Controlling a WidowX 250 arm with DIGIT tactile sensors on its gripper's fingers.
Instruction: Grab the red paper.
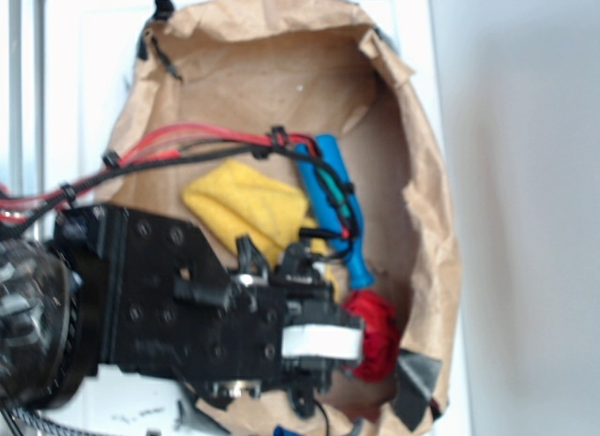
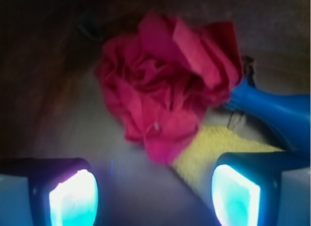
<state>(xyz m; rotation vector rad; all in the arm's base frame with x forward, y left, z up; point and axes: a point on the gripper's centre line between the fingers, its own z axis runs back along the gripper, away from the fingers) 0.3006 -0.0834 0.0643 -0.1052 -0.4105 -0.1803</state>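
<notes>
your jaws stand apart, empty, short of the red paper (image 2: 167, 90), which lies inside the brown paper bag (image 1: 427, 164), touching the blue bottle (image 2: 277, 109) and yellow cloth (image 2: 214, 148).

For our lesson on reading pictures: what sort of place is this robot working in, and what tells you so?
Probably a test bench, not a home: an opened brown paper bag on a white surface holds a red paper, a yellow cloth and a blue bottle beneath the open pincer.
</notes>
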